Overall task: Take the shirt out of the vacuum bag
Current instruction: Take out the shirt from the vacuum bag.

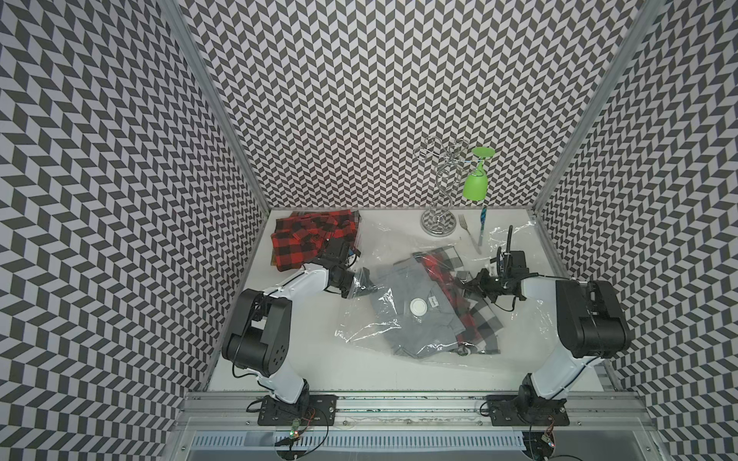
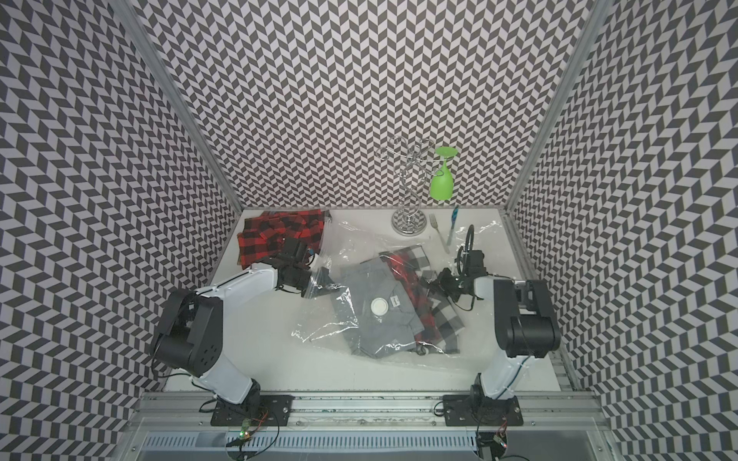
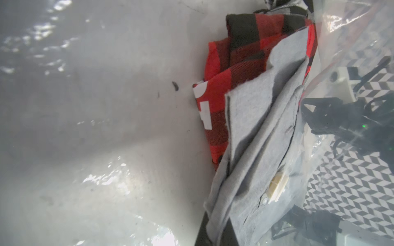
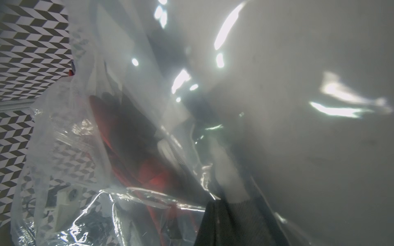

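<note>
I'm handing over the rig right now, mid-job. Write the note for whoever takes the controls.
Left claw: shut on a fold of the grey shirt in the large clear crinkly plastic vacuum bag.
Right claw: shut at the bag's opposite side; what it pinches is unclear.
Inside the bag: folded grey shirt, red-and-black checked cloth, black-and-white checked cloth.
Done: shirt gripped. To do: pull the shirt out.

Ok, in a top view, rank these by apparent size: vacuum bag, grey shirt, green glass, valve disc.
1. vacuum bag
2. grey shirt
3. green glass, which hangs raised on the rack and so may look bigger
4. valve disc
</note>
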`<move>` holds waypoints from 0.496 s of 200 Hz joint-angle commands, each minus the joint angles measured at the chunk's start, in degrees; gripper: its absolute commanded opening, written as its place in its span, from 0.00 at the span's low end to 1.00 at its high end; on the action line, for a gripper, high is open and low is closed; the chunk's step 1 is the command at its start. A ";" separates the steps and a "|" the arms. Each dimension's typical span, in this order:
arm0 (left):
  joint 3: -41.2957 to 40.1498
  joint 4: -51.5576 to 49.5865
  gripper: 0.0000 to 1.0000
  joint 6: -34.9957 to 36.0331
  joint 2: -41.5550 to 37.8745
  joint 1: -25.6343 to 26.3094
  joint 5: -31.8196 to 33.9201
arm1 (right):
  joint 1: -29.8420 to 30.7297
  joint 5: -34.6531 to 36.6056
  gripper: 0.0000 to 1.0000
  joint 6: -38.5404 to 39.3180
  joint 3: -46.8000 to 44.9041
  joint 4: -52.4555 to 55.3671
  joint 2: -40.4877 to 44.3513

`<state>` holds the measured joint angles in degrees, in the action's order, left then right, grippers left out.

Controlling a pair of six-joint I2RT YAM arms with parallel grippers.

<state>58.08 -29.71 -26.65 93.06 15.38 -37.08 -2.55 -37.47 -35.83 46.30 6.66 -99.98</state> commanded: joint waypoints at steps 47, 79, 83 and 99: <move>-4.79 -0.58 0.00 -1.19 -7.09 -6.23 -0.36 | -7.88 4.72 0.00 -0.58 -4.55 -0.62 -0.11; -9.82 0.62 0.00 -3.43 -10.71 -11.57 -1.09 | -10.96 6.00 0.00 -1.34 -5.97 -0.77 1.21; -10.33 0.56 0.00 -3.64 -11.25 -12.29 -0.99 | -11.28 6.13 0.00 -1.34 -6.11 -0.77 1.39; -11.90 -0.20 0.00 -4.37 -13.45 -14.72 -0.20 | -12.75 6.88 0.00 -1.34 -6.40 -0.59 1.82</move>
<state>47.99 -29.82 -29.43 83.46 4.21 -37.87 -13.04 -36.93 -36.67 41.85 3.79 -98.45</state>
